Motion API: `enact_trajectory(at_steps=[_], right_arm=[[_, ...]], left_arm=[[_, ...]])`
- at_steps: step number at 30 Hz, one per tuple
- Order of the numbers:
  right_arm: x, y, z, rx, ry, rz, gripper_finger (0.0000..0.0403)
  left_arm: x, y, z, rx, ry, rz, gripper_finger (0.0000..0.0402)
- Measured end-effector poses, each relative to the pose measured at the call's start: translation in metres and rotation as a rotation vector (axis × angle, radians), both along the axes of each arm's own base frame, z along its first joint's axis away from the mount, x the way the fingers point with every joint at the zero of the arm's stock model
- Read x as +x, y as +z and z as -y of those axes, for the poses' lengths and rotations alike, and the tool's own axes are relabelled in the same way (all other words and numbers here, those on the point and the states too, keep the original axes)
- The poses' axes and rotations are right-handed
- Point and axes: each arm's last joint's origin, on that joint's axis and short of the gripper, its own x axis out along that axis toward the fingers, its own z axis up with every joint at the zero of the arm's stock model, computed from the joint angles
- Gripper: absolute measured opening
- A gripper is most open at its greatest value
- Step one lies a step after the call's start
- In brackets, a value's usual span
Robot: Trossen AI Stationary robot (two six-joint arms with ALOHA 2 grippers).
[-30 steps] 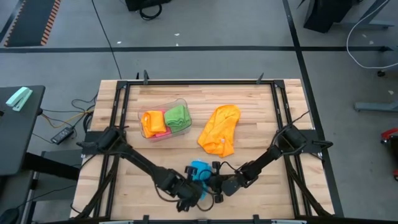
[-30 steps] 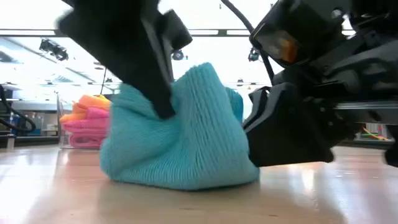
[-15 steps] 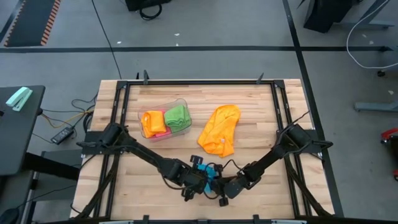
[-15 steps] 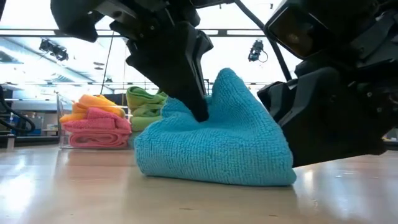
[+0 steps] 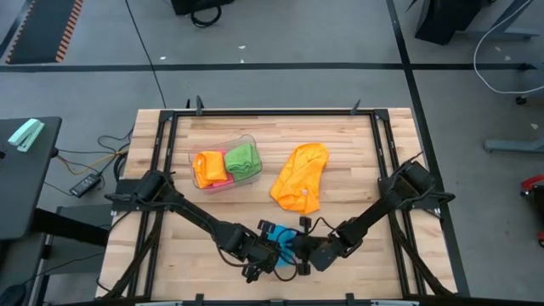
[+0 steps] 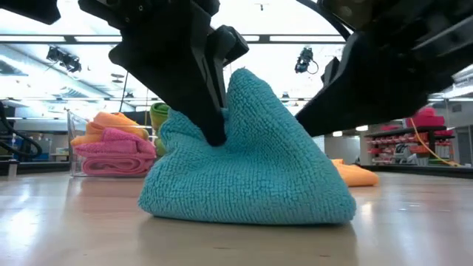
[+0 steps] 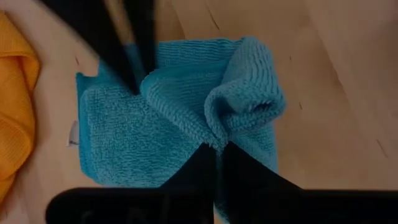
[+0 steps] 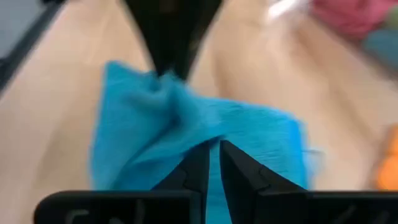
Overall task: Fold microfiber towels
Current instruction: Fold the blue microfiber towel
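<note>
Room: we've got a grey workshop floor around the bench, with ceiling lights and shelving showing past the table in the low view.
Table [image 5: 340,144]: light wooden top inside a black frame, both arms reaching in from the left and right sides.
Blue towel [image 6: 251,170]: sits on the near middle of the table, bunched up into a peak, its lower layer flat on the wood. We see it from both wrists too [image 7: 180,118] [image 8: 186,134].
Left gripper [image 5: 270,255]: down at the blue towel's left side, jaws pinched together on a raised fold of it; the left wrist view shows the two fingers [image 7: 202,171] meeting right at the fold.
Right gripper [image 5: 304,254]: on the towel's right side, jaws nearly together and clamped on the cloth edge, fingers [image 8: 196,168] with blue fabric between them.
Orange towel [image 5: 301,177]: lying loose and crumpled in the middle of the table, farther back than the blue one, not touching it as far as we can tell.
Clear tub [image 5: 223,144]: far left of the orange towel, holding folded towels, an orange one [image 5: 206,165] over a pink one [image 6: 114,151], with a green one [image 5: 243,159] beside them.
</note>
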Motion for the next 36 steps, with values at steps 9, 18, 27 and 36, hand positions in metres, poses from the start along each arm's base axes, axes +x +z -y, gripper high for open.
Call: enact_trajectory(at_steps=[9,18,27,36], right_arm=[[0.009,-0.004,0.03,-0.179,-0.069,-0.082,0.0046],[0.01,-0.011,0.046,-0.19,-0.079,-0.146,0.0046],[-0.013,-0.033,0.05,-0.063,-0.053,-0.133,0.0046],[-0.015,-0.035,0.05,-0.04,-0.029,-0.132,0.0046]], left_arm=[[0.0,0.0,-0.001,0.001,0.002,-0.001,0.0037],[0.001,0.0,-0.001,0.011,-0.019,0.002,0.0027],[0.008,0.001,-0.01,0.006,-0.003,0.029,0.0036],[0.019,0.003,-0.03,0.023,0.017,0.037,0.0032]])
